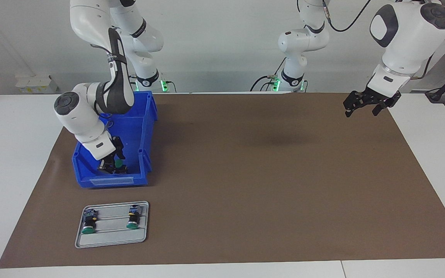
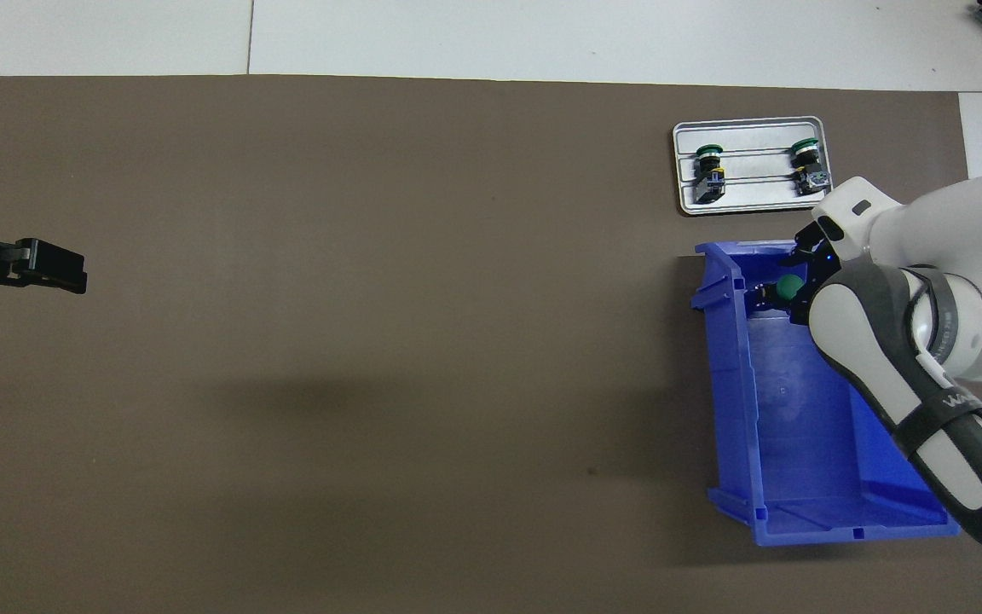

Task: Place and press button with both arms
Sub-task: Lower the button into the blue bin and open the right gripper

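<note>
Down in the bin: the right gripper (image 1: 112,164) reaches inside an open blue plastic storage bin (image 1: 110,180), low at the bin's six o'clock end, taking twelve as pointing to the robots.
Clock frame: read from across the table, centred on the brown paper mat (image 1: 265,173).
Bin position: about nine o'clock on the mat.
Button in play: a small push-button switch with a round green cap and black body (image 1: 119,163) sits right at the right gripper, inside the bin near its floor.
Right gripper state: I cannot tell whether it is clamped on the switch or has let go; the two are touching or nearly so.
Tray: a shallow grey metal tray with ridged rows (image 1: 110,241) lies at about eight o'clock, just at six o'clock of the bin.
Still to be moved: two matching green-capped switches (image 1: 88,223) (image 1: 133,219) lie side by side on the tray, caps pointing to six o'clock.
Left gripper: (image 1: 362,110) hangs over the mat's two o'clock corner, released and carrying nothing; this arm waits.
Done, by my reckoning: one of three switches is set down, in the bin.
Left to do: bring the other two switches from the tray to the bin, then press, a step I judge not yet begun.
</note>
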